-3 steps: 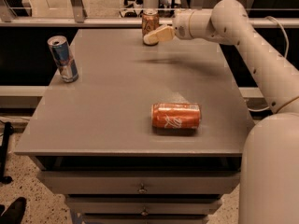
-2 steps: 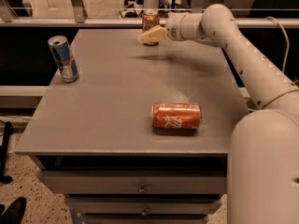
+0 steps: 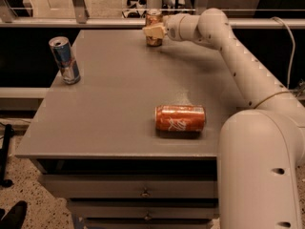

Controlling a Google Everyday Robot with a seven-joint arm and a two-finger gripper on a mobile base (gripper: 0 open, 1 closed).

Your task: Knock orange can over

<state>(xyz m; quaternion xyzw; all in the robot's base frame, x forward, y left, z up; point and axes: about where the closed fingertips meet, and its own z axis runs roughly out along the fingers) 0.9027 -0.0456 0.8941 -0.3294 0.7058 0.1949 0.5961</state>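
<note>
Because the orange can point(image 3: 153, 18) stands upright at the table's point(image 3: 114, 94) twelve o'clock edge, I have the gripper point(image 3: 152, 31) reached across to its near face, apparently touching at mid-height, where I judge a push should topple it. Whether the gripper is open or closed, I cannot tell, but it is not yet holding anything. The brighter can point(image 3: 180, 118) lies flat at five o'clock, well apart.

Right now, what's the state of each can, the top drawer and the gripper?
orange can: upright at the far edge of the table, not yet knocked over.
gripper: at the orange can's near side, contact unclear.
bright orange can: lying on its side near the front edge.
blue-and-silver can: upright near the left edge.
top drawer: shut.
</note>
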